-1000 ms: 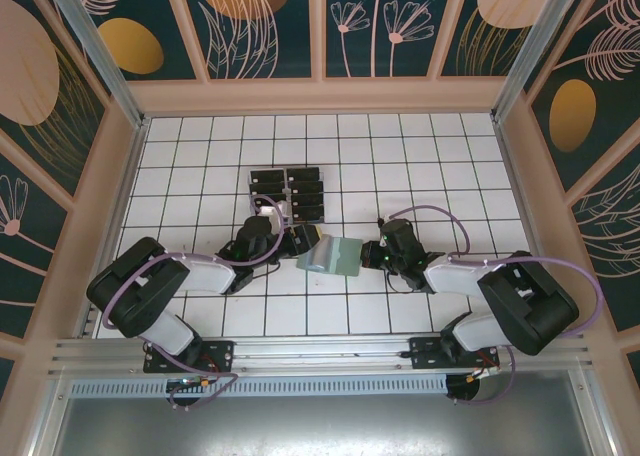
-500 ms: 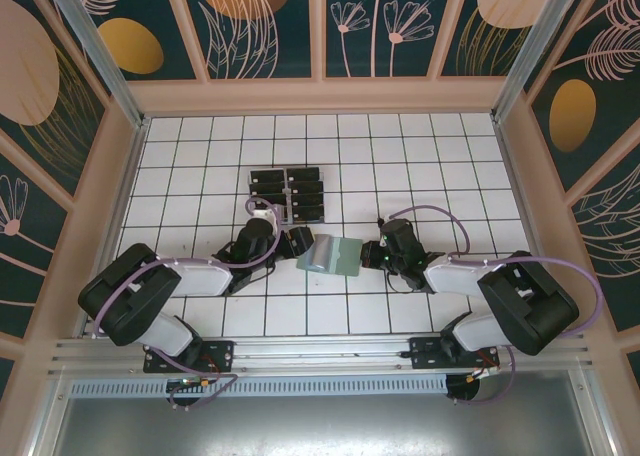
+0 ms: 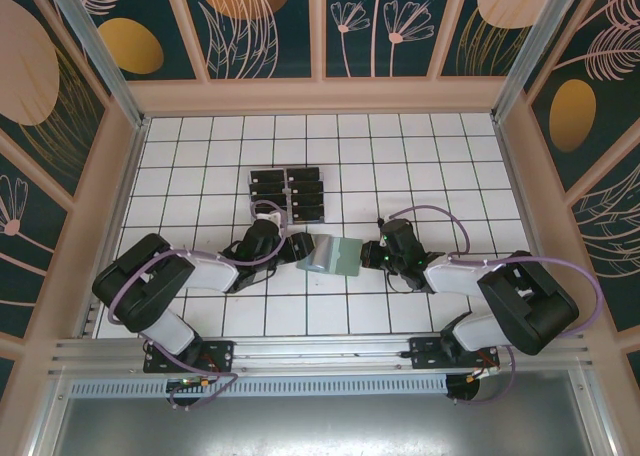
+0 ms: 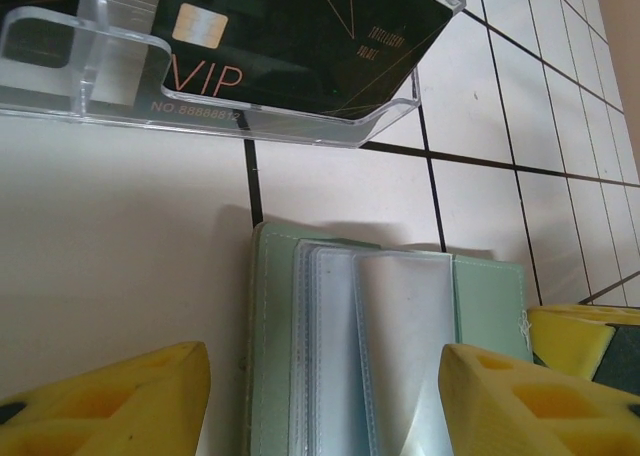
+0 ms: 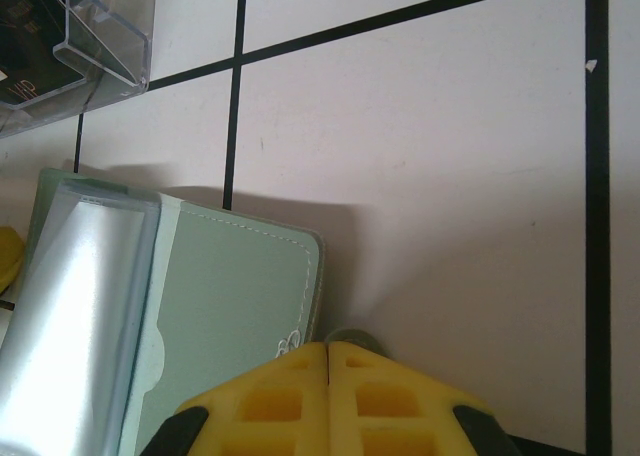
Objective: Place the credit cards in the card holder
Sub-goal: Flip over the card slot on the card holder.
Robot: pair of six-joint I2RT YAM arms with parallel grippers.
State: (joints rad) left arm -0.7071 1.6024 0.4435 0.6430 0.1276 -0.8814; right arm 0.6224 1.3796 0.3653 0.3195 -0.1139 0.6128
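My left fingers [image 4: 110, 401] stand open and empty astride the card holder [image 4: 300, 356] at lower centre. My right fingers [image 5: 290, 401] are closed at its edge. Its sleeves look empty. Beyond, the credit cards [image 4: 300, 36] sit in the clear rack [image 4: 385, 114], so I judge nothing is loaded yet.

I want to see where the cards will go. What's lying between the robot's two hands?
The grey-green card holder lies on the tiles between the left gripper and the right gripper, seen in the top view.
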